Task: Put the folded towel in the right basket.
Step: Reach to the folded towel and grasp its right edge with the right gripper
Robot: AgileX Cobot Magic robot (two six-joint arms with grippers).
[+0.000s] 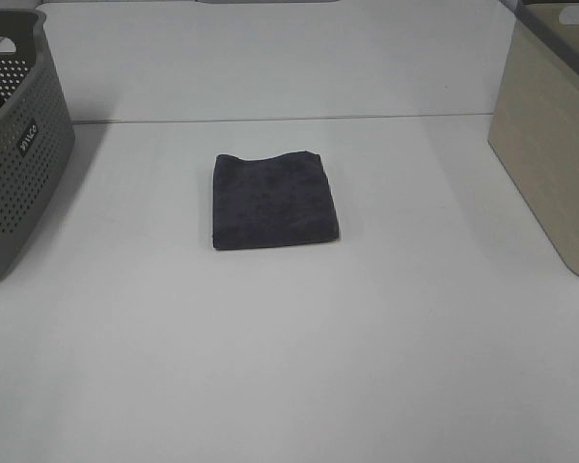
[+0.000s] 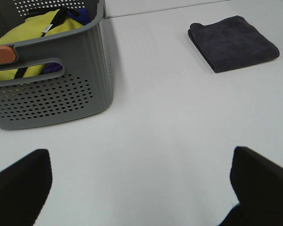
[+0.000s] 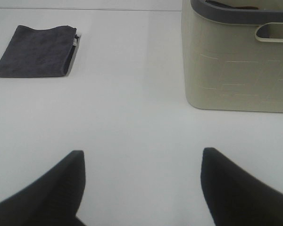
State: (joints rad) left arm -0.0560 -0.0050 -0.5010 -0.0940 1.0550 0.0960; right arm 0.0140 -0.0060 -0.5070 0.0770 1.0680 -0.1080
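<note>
A dark grey folded towel (image 1: 275, 201) lies flat in the middle of the white table. It also shows in the left wrist view (image 2: 233, 42) and in the right wrist view (image 3: 37, 51). The right basket (image 1: 552, 145) is beige with a grey rim, at the table's right edge; the right wrist view shows its wall (image 3: 236, 66). My left gripper (image 2: 141, 188) is open and empty, well away from the towel. My right gripper (image 3: 141, 183) is open and empty, between the towel and the beige basket but short of both. Neither gripper shows in the high view.
A grey perforated basket (image 1: 14, 159) stands at the table's left edge. In the left wrist view (image 2: 47, 94) it holds yellow, blue and black cloths. A seam (image 1: 270, 119) crosses the table behind the towel.
</note>
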